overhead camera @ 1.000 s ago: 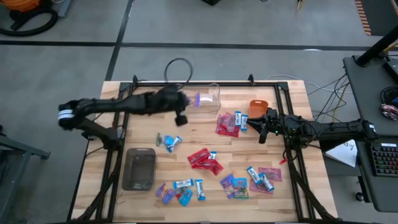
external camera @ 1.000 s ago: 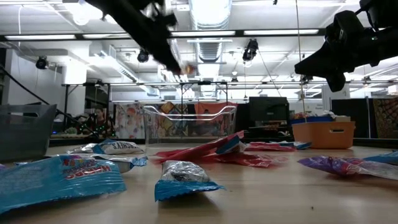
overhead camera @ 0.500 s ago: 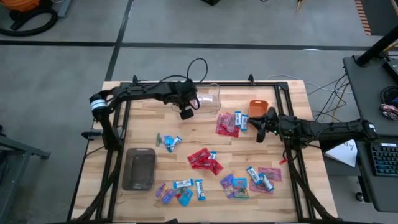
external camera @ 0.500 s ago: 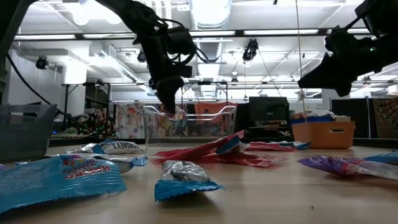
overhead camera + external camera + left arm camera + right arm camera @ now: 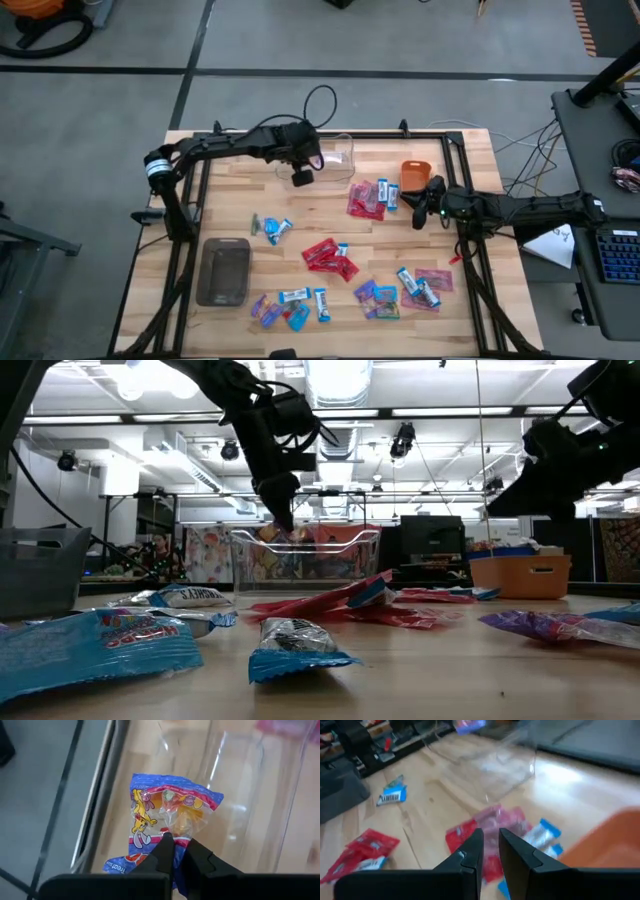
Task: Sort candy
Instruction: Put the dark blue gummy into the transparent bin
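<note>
1. Left wrist view only: the left gripper has its jaws pinched tight on a blue-and-white shiny candy packet printed with a yellow cartoon rabbit. It hangs over the clear plastic box. Partial white lettering "treat size" shows on the wrapper's lower edge; nothing else is legible.
2. High view places that gripper at the left near edge of the clear box, far-centre of the table; the held packet cannot be made out there.
3. Low view shows the left gripper dipped down to the box's rim.
4. Right gripper hovers above the table at right, just near of the small orange bowl. The right wrist view shows its fingers a narrow gap apart with nothing between them.
5. Rest of the candy lies loose on the table: a red and blue cluster beside the bowl, a red pile at centre, a blue pair left of centre, mixed purple, teal and blue packets along the near edge, and a pink and blue group near right.
6. Surface: a light wooden plank table with a black frame. A grey rectangular tray sits near left.
7. Room: grey floor around the table. The low view shows ceiling strip lights and cluttered shelving behind.
</note>
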You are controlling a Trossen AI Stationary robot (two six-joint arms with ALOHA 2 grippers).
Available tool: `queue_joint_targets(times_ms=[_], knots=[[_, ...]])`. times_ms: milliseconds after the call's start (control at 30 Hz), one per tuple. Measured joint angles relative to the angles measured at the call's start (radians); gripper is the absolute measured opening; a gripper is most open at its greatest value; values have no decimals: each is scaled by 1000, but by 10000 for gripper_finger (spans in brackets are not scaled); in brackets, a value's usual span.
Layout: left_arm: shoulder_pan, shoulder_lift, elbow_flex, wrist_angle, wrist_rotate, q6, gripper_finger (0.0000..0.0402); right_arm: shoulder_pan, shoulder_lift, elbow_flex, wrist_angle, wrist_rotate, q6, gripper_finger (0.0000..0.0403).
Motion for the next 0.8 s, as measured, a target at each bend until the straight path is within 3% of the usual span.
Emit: queue_joint_targets(times_ms=[200, 433, 800], knots=[[0, 0, -6, -84, -4, -23, 0, 0, -6, 0, 14, 2, 86, 52], [0, 0, -49, 64, -8, -13, 13, 0, -6, 0, 9, 2, 87, 52], [-4, -2, -42, -1, -8, -19, 153, 0, -6, 25, 22, -26, 101, 58]])
